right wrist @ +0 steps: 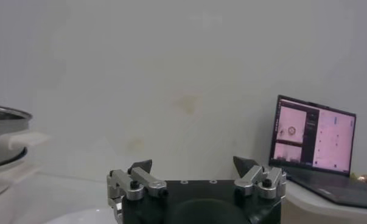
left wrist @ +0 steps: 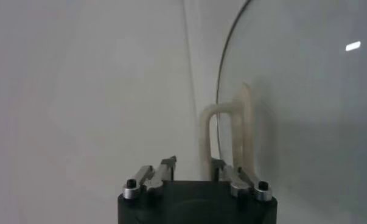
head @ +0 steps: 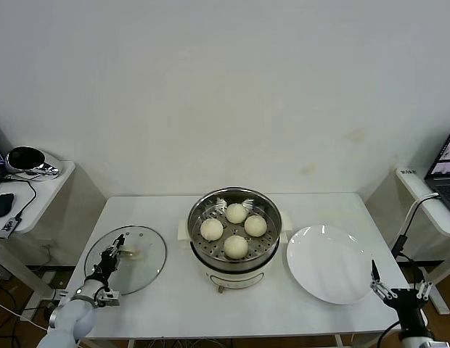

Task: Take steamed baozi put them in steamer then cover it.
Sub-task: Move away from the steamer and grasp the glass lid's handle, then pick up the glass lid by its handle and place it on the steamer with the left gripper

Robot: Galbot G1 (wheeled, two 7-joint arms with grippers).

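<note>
The steamer [head: 198,209] stands at the table's middle with several steamed baozi [head: 236,213] on its perforated tray. The cover [head: 141,272], a clear glass lid, lies flat on the table to the steamer's left. My left gripper [head: 117,245] is at the lid's centre. In the left wrist view its jaws [left wrist: 193,161] stand narrow around one leg of the cream handle [left wrist: 206,131]. My right gripper [head: 375,279] waits open and empty at the table's front right corner, and it shows wide open [right wrist: 192,164] in its own view.
A flat white plate [head: 330,264] lies bare to the right of the steamer. The steamer's edge [right wrist: 3,131] shows in the right wrist view. A laptop [head: 446,163] sits on a side table at the right, another side table with gear at the left.
</note>
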